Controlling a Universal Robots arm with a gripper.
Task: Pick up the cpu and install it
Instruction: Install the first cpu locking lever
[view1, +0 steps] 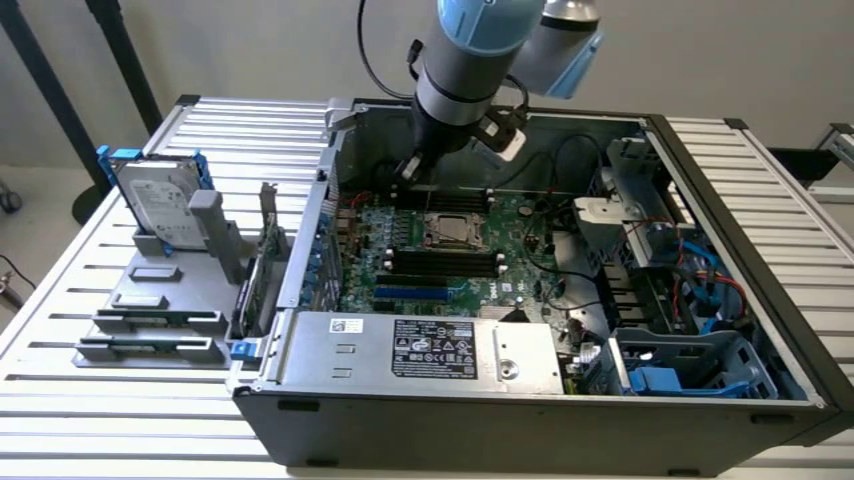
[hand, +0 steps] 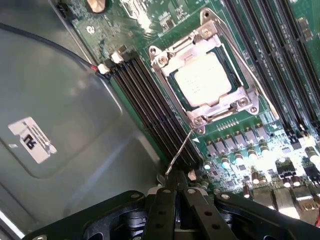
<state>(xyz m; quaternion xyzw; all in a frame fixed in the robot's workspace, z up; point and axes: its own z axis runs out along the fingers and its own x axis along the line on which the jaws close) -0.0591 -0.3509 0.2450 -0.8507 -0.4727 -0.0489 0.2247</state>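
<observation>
Exterior view's left: hard drive (view1: 158, 200) stands upright in its fixture slot, parked clear of the case (view1: 534, 415). Mid-board: the cpu (hand: 204, 80) lies seated in the socket, with the metal load frame (hand: 162, 60) folded over its edges to clamp it. Gripper (hand: 176, 185) hangs just beside the socket, fingers closed. It holds nothing; the tip of the thin latch lever (hand: 181, 147) is right beside the fingers.

Slatted table (view1: 80, 400) carries a computer case (view1: 534, 430) (opened); grey rack (view1: 147, 335) beside.

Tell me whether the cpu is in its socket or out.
In: the cpu lies flat inside the socket's metal frame on the motherboard.
</observation>
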